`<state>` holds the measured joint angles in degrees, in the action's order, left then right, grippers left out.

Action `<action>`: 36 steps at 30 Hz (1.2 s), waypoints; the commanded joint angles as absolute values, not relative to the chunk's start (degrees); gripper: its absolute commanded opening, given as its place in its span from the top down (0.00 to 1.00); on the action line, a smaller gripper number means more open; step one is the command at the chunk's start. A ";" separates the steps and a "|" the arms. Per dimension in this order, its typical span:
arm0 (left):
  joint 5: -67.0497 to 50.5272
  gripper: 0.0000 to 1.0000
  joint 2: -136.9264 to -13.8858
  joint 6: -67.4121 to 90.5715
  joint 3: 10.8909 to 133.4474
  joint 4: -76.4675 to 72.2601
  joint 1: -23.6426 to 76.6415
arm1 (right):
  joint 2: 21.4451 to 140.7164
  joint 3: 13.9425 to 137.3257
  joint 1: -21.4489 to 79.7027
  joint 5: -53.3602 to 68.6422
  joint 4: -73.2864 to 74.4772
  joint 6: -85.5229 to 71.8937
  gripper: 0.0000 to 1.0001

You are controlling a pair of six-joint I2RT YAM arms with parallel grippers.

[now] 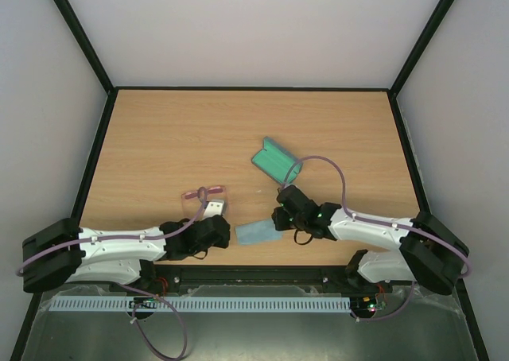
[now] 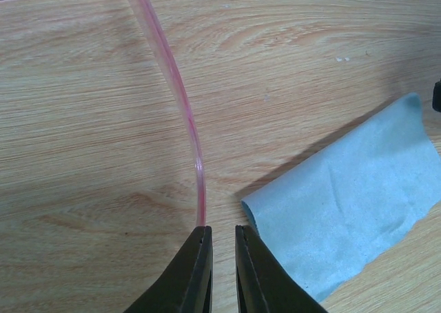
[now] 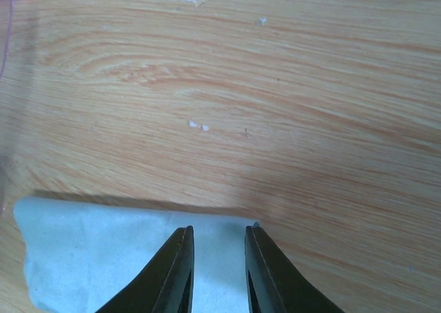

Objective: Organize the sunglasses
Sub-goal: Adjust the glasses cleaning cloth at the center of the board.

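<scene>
Jaws first: from above, my left gripper point(image 1: 213, 210) sits against the sunglasses point(image 1: 203, 194) at the near left. The right gripper point(image 1: 278, 215) is beside the blue cloth point(image 1: 256, 232), with the case point(image 1: 274, 160) farther back. Left wrist view: fingers nearly together, a pink temple running to one fingertip — pinched or merely touching, I cannot tell. Right wrist view: fingers slightly spread over the cloth, holding nothing. I judge the glasses are being handled — next they need a sure grip and carrying to the case. No readable writing anywhere.
</scene>
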<state>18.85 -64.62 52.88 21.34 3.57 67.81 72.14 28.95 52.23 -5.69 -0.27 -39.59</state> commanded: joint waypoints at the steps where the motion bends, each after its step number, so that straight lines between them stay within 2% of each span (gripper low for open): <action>1: 18.23 0.87 -65.54 52.04 21.54 2.32 67.41 | 71.74 27.08 52.06 -3.97 0.35 -39.21 0.79; 4: 18.08 0.87 -66.00 51.94 21.65 2.10 67.42 | 73.49 26.54 52.03 -3.01 -1.12 -39.44 0.82; 12: 18.19 0.87 -65.01 52.03 21.47 2.87 67.37 | 77.24 27.47 52.05 -2.95 -2.32 -39.72 0.84; 23: 18.03 0.87 -64.84 51.42 21.55 2.82 66.89 | 77.26 28.96 52.08 -4.68 -0.97 -39.35 0.98; 36: 17.67 0.88 -65.84 51.06 22.12 2.38 66.73 | 79.22 30.44 50.72 -8.07 -0.67 -37.97 0.99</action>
<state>17.91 -65.36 51.81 21.37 2.44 67.20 77.97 28.88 51.59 -5.87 -2.83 -39.05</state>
